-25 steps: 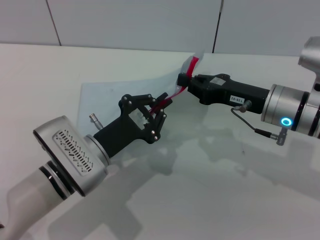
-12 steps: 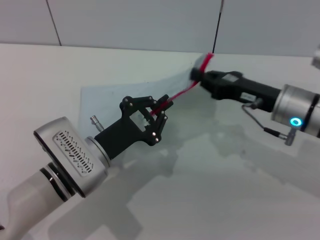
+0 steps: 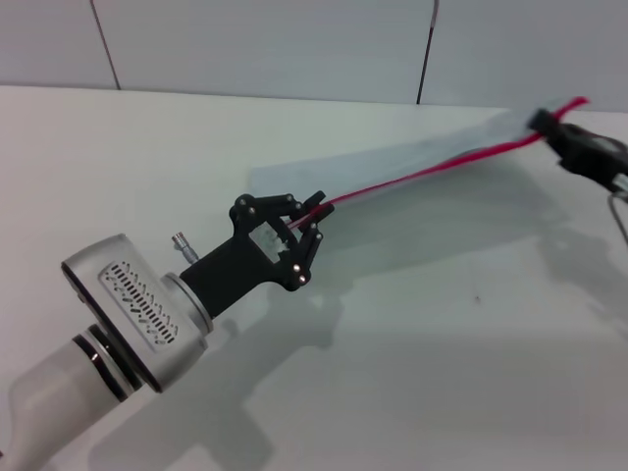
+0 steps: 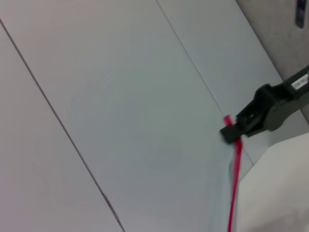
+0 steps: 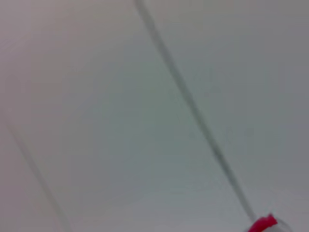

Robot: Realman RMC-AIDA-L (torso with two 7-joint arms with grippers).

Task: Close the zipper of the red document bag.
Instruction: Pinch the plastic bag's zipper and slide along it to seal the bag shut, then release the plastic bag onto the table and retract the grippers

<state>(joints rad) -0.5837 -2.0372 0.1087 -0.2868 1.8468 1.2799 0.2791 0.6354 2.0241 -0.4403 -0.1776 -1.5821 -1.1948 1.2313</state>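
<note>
The red document bag [image 3: 422,155], a translucent pale sheet, is stretched taut above the table between my two grippers. Its zipper [image 3: 432,172] runs as a thin red line along the near edge. My left gripper [image 3: 316,208] is shut on the zipper's near end at the middle of the head view. At the far right my right gripper [image 3: 543,122] is shut on the zipper's other end, where a short red tip [image 3: 579,101] sticks out. The left wrist view shows the right gripper [image 4: 231,132] pinching the red strip [image 4: 235,183]. The slider itself is hidden.
The white table [image 3: 442,324] lies under the bag. A tiled wall [image 3: 294,39] stands behind it. My left arm's silver wrist [image 3: 128,309] fills the lower left.
My right gripper has pulled far to the right along the zipper. The bag, already spread out before, now stretches long and taut. My left gripper has kept its hold and hardly moved.
</note>
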